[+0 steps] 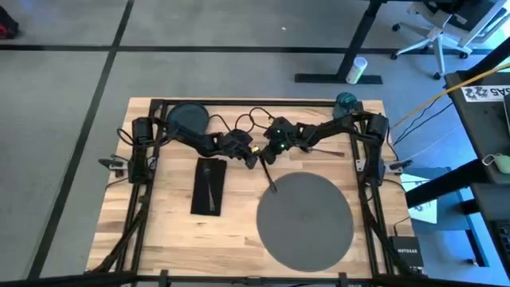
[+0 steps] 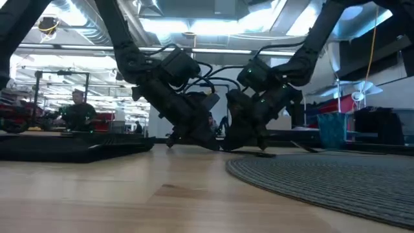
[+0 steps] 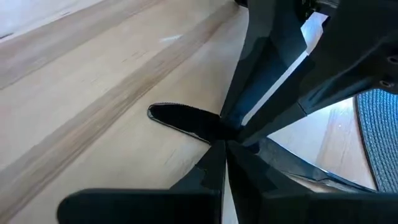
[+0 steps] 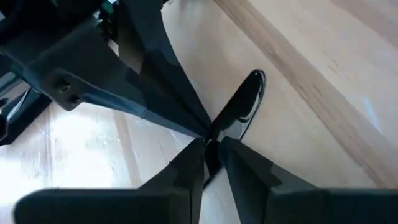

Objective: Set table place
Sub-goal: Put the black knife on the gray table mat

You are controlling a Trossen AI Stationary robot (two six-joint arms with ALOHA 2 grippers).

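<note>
Table place setting is barely begun: the large round grey placemat (image 1: 304, 218) and a black napkin with a fork on it lie ready on the pale wood table (image 1: 167, 239), while both the left tool (image 1: 253, 158) and right tool (image 1: 265, 156) pinch one dark-looking knife (image 1: 269, 176) beside them.

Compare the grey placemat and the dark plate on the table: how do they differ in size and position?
The placemat is clearly larger than the plate. The placemat lies near the table's front edge on the right arm's side; the plate lies at the far edge on the left arm's side, partly under that arm. The placemat looks grey with a woven texture; the plate looks darker. Both are round, lie flat and carry nothing.
</note>
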